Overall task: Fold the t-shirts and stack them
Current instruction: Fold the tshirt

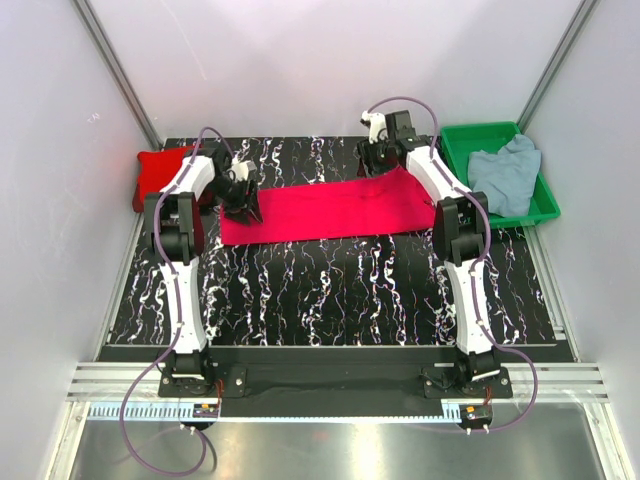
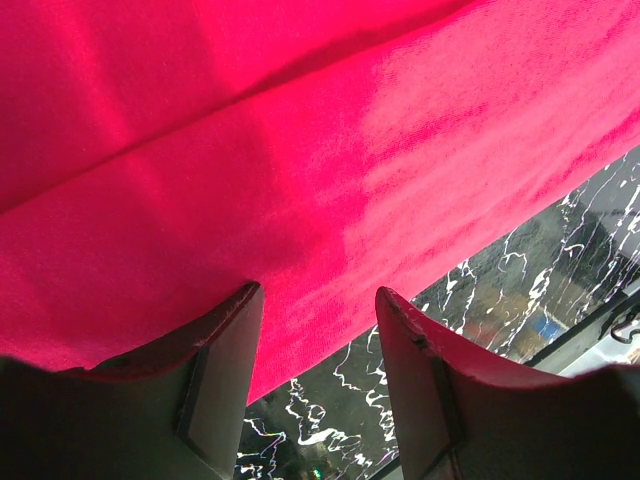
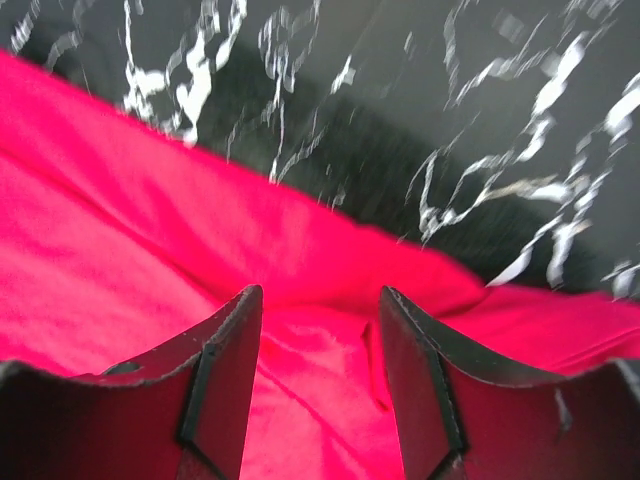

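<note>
- Spread red t-shirt (image 1: pixel 330 208): one, lying on the worktop (image 1: pixel 330 285).
- Folded red bundle (image 1: pixel 160 172): one; how many shirts it holds cannot be told.
- Pale grey-blue t-shirt (image 1: pixel 505 172): one.
- Green tray (image 1: pixel 458 140): one.
- Arms: two, the left arm (image 1: pixel 182 290) and the right arm (image 1: pixel 470 290).
- Tools: two, the left tool (image 2: pixel 318 300) and the right tool (image 3: pixel 320 300), each with two fingers.
- Worktop: one.

We see a crimson t-shirt (image 1: pixel 325 208) against a black table mat (image 1: pixel 330 290) veined with white, marble-like streaks. At the far left we find a bright red t-shirt (image 1: pixel 160 172), and a pale grey-blue t-shirt (image 1: pixel 505 172) contrasts with a vivid green tray (image 1: pixel 480 128). The left arm (image 1: pixel 185 290) and right arm (image 1: pixel 468 290) are white with black joints; their cables (image 1: pixel 135 420) are purple.
</note>
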Robot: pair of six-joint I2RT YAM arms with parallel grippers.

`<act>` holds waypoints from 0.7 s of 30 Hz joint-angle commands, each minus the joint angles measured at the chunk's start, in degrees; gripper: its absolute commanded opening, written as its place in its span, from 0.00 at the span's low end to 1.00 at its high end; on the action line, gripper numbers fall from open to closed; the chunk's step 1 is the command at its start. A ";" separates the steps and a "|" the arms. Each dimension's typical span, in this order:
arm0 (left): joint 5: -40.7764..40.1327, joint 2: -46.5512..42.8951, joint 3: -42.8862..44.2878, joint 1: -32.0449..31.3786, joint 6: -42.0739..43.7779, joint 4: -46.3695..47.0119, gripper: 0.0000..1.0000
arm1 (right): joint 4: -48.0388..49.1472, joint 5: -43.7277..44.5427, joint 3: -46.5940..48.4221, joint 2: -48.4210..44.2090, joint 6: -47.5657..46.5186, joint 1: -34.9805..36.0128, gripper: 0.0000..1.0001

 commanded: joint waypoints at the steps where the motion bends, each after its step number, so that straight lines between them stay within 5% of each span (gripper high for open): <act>1: 0.40 -1.93 -0.95 0.01 -0.03 0.78 0.55 | 2.08 1.95 5.31 1.06 -1.03 0.62 0.58; 21: 1.54 -3.25 -1.48 -1.03 -0.03 0.78 0.55 | 3.03 9.42 -5.23 -6.14 -6.39 2.46 0.59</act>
